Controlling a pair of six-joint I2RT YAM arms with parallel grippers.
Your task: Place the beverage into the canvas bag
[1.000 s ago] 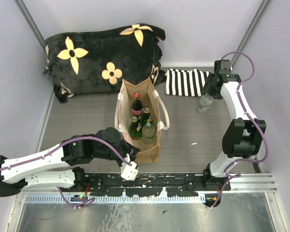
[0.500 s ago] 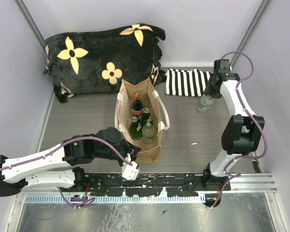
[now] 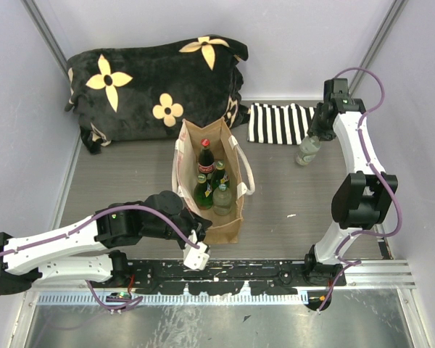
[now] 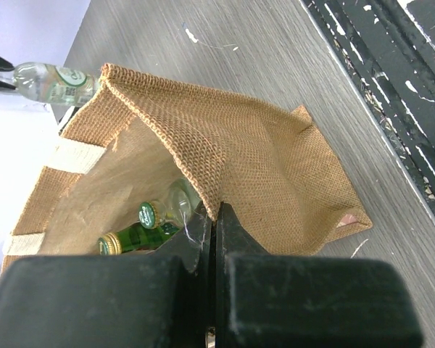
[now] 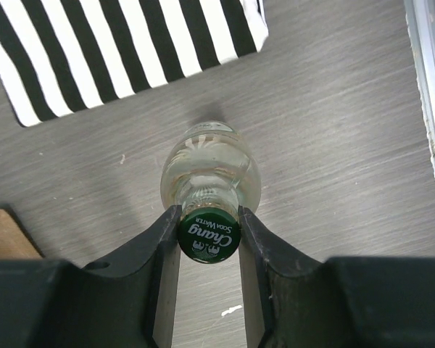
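Evidently the work was split between the two arms. The left gripper (image 4: 216, 217) was clenched on the near rim of the canvas bag (image 3: 225, 223), its fingers pinching the coarse weave flat between them. This probably served to steady the bag and hold its mouth wide for another bottle. The bag stood upright at the middle of the table (image 3: 123, 181), nearer the near edge than the far one, with its cream handles splayed outward. Inside it stood a red-capped cola bottle (image 3: 205, 161) and some green bottles (image 3: 203, 192).

The right gripper (image 5: 209, 217) came down from above on the soda-water bottle (image 5: 210, 170), its two fingers grasping the neck just under the cap. A hold that high suited lowering the bottle straight into a tall bag. The bottle was towards the far right corner of the table, just beside the near edge of a striped cloth (image 3: 275, 123) and well apart from the bag. It was clear glass, upright, with pale contents, a rounded shoulder and a green cap with white lettering. Whether its base touched the table could not be told.
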